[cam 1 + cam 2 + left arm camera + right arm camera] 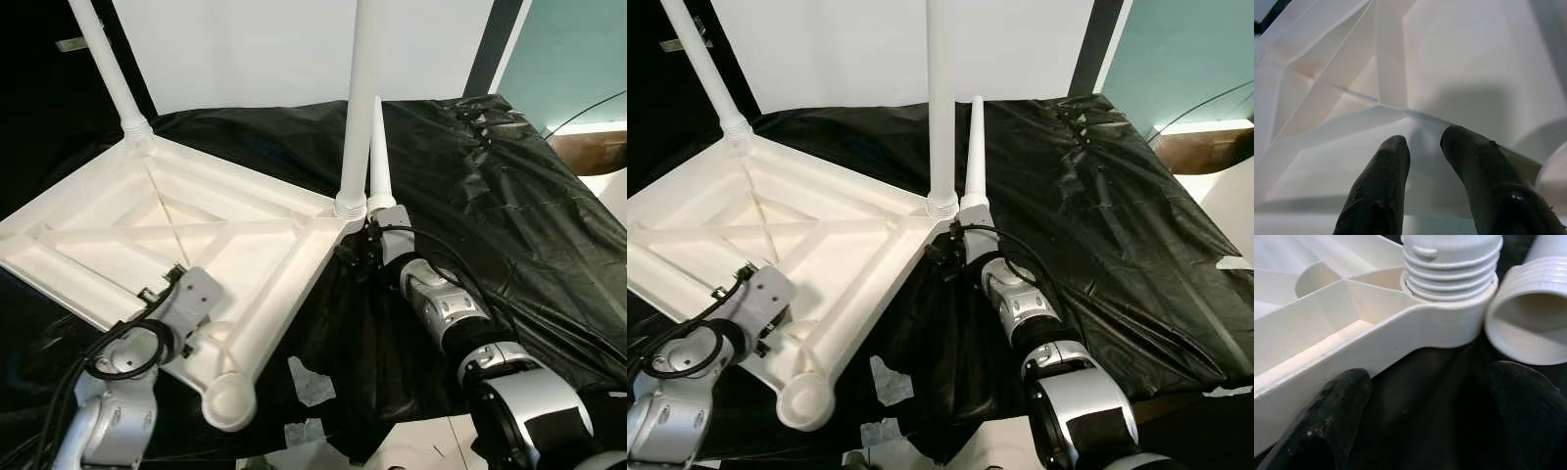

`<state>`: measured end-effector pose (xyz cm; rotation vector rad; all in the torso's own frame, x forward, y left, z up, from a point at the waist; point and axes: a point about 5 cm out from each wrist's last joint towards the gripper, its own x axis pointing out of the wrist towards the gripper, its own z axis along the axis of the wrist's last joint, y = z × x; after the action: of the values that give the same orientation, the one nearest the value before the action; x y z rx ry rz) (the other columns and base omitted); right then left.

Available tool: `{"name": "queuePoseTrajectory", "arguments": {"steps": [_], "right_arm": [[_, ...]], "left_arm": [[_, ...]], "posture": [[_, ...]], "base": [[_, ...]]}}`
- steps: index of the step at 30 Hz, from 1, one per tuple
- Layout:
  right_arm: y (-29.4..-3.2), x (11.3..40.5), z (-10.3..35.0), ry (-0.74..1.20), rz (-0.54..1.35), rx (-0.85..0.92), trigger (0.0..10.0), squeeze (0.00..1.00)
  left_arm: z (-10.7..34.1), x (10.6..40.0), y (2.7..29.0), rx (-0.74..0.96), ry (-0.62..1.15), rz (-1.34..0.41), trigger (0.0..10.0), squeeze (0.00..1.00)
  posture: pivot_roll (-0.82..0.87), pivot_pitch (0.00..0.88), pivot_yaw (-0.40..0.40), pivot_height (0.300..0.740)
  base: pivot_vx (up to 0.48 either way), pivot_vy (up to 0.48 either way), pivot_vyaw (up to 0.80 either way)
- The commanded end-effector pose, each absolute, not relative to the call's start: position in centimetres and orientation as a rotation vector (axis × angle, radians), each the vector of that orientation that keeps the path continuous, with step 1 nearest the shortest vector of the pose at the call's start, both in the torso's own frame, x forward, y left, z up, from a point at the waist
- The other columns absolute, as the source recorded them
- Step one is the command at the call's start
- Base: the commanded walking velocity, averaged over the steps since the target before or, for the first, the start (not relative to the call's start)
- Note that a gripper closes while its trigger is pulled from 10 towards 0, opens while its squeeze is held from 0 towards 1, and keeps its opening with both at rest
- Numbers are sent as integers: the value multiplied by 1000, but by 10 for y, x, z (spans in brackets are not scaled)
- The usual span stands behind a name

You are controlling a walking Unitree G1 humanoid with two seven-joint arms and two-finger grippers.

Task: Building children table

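A white plastic table top (pixel 118 240) lies upside down on a black sheet (pixel 490 186). One white leg (pixel 106 69) stands screwed into its far left corner and another leg (pixel 355 108) into its right corner. Its near corner socket (pixel 228 401) is empty. A loose tapered leg (pixel 377 147) lies on the sheet just beside the right corner, its threaded hollow end (pixel 1528 320) towards me. My right gripper (pixel 1425 401) is open just below that corner, with only black sheet between its fingers. My left gripper (pixel 1425 139) is closed to a narrow gap on a rib inside the table top's near edge.
Torn white scraps (pixel 311 382) lie on the sheet near the front. A white board (pixel 421 446) sits at the front edge. A white wall (pixel 245 49) stands behind. A brown box (pixel 588 152) is at the right, past the sheet.
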<state>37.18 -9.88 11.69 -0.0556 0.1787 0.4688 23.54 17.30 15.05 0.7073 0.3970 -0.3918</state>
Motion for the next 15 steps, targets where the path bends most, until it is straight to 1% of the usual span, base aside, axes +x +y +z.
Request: {"name": "queuePoseTrajectory", "arguments": {"steps": [1, 2, 6, 15], "right_arm": [[-68, 369, 121, 158, 578, -34, 10000, 0], [-68, 369, 121, 158, 578, -34, 10000, 0], [-67, 369, 118, 165, 579, -34, 10000, 0], [-67, 371, 120, 156, 581, -27, 10000, 0]], "left_arm": [[130, 210, 117, 566, 472, -894, 10000, 0], [130, 210, 117, 566, 472, -894, 10000, 0], [124, 204, 103, 501, 512, -942, 10000, 0], [134, 207, 96, 464, 493, -939, 10000, 0]], "posture": [[174, 55, -8, 740], [174, 55, -8, 740], [176, 51, 0, 740], [175, 48, 6, 740]], "base": [[0, 0, 0], [0, 0, 0], [0, 0, 0], [0, 0, 0]]}}
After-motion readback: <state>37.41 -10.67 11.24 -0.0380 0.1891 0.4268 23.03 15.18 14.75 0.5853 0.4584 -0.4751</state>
